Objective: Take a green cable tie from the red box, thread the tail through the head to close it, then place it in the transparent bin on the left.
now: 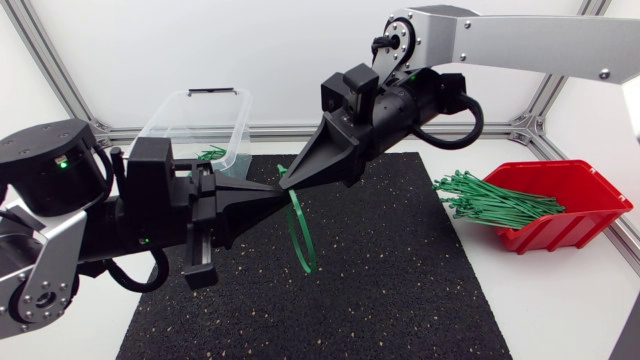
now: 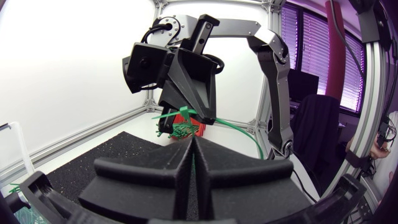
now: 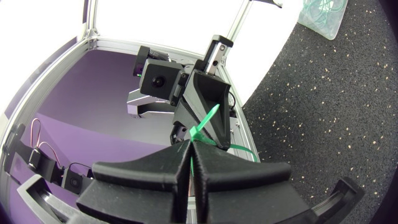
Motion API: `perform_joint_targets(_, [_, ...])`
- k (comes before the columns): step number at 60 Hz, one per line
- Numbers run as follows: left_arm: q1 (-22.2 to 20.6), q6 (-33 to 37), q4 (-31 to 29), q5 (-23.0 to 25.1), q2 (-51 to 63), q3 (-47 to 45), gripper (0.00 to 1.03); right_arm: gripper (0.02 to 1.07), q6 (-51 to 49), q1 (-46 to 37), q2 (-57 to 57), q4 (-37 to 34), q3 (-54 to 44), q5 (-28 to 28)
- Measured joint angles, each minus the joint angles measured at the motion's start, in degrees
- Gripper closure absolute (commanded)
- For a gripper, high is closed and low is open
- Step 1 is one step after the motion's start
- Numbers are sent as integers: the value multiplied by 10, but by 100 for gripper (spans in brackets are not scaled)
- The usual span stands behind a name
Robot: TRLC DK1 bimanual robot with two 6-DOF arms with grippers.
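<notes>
A green cable tie hangs in a loop above the black mat, between my two grippers. My left gripper comes in from the left and is shut on one end of it. My right gripper reaches down from the upper right, tip to tip with the left, and is shut on the tie too. In the left wrist view the tie curves away from the right gripper. In the right wrist view the tie's tail sticks out between both grippers' tips. The red box holds several green ties.
The transparent bin stands at the back left, behind my left arm, with a few green ties in it. The black mat covers the middle of the table. The frame's posts line the back edge.
</notes>
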Motion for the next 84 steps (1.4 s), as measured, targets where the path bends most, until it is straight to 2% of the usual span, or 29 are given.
perform_joint_targets(4, [-3,0,0,-4,0,0,100,100,-12,0,0,0,0,0])
perform_joint_targets(7, [-5,0,0,-7,0,0,100,84,-21,-2,0,0,0,0])
perform_joint_targets(9, [-5,0,0,-7,0,0,100,80,-25,-3,0,0,0,0])
perform_joint_targets(12, [-6,0,0,-7,0,0,100,80,-32,-4,0,0,0,0])
perform_joint_targets(17, [-6,0,-1,-7,0,0,100,69,-38,-9,-1,0,0,-2])
perform_joint_targets(22, [-5,0,-2,-7,0,0,100,69,-47,-13,-5,0,0,-2])
perform_joint_targets(26, [-5,0,-2,-7,0,0,100,75,-51,-16,-10,0,0,0])
perform_joint_targets(40, [-6,0,-2,-4,0,0,100,75,-59,-33,-17,0,7,10])
perform_joint_targets(51, [-6,0,-2,-4,0,0,100,75,-59,-55,-2,0,52,16])
perform_joint_targets(68, [-6,0,-2,-4,-1,0,100,76,-59,-26,32,0,73,23])
perform_joint_targets(71, [-6,0,-2,-4,-1,0,100,81,-59,-22,34,0,76,25])
perform_joint_targets(84, [-5,0,-2,-4,-1,0,100,81,-59,-11,36,0,83,27])
